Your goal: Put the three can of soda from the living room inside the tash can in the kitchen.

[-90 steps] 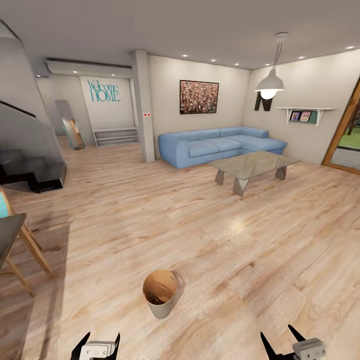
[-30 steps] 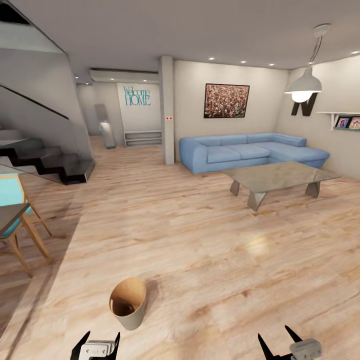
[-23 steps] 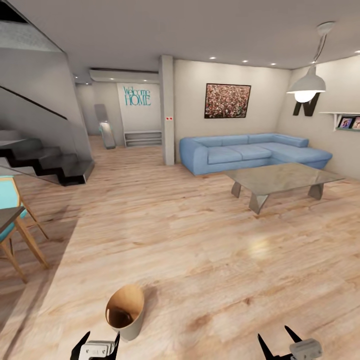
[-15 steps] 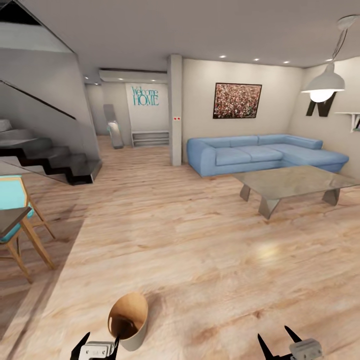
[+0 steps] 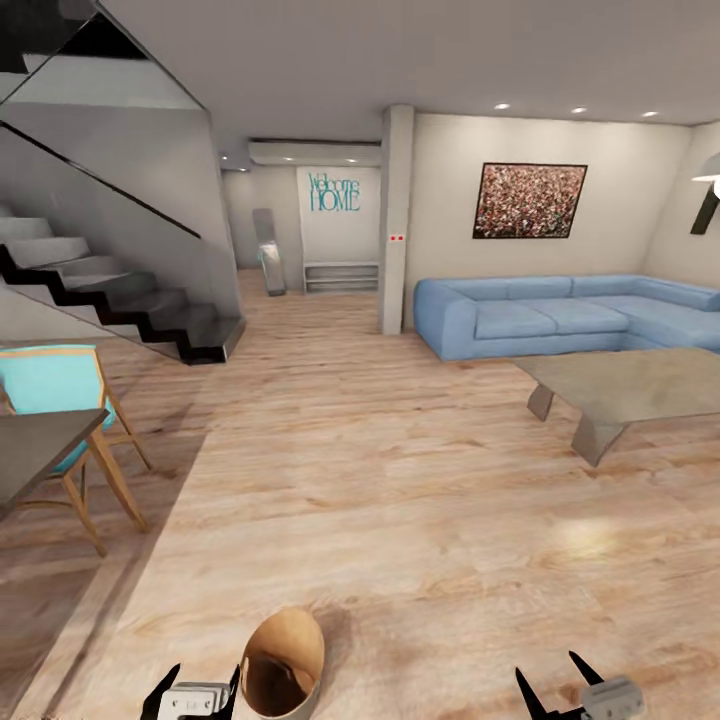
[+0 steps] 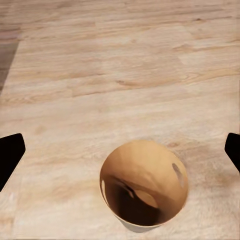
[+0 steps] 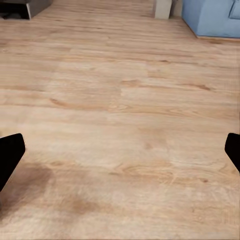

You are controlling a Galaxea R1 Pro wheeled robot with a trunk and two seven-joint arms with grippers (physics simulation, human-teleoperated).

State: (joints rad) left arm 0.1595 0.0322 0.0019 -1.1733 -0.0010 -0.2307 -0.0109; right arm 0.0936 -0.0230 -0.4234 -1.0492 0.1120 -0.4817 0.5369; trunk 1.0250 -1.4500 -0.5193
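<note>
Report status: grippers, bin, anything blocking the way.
Left gripper open, empty. Right gripper open, empty. Tash can upright on the wood floor beside left gripper. Path ahead open.

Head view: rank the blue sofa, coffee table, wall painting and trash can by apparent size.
1. Blue sofa
2. Coffee table, cut off at the edge
3. Wall painting and trash can: alike; the can is much nearer, so unranked.

Home interior, open-plan living room. Shown by light wood plank floor (image 5: pixel 400 480), long blue corner sofa (image 5: pixel 560 315), low grey glass-topped coffee table (image 5: pixel 625 385), framed speckled wall picture (image 5: pixel 529 200), teal "Welcome HOME" wall lettering (image 5: pixel 334 192), black-and-grey staircase (image 5: pixel 110 300), turquoise wooden-legged chair (image 5: pixel 60 395) beside dark tabletop (image 5: pixel 30 455).
</note>
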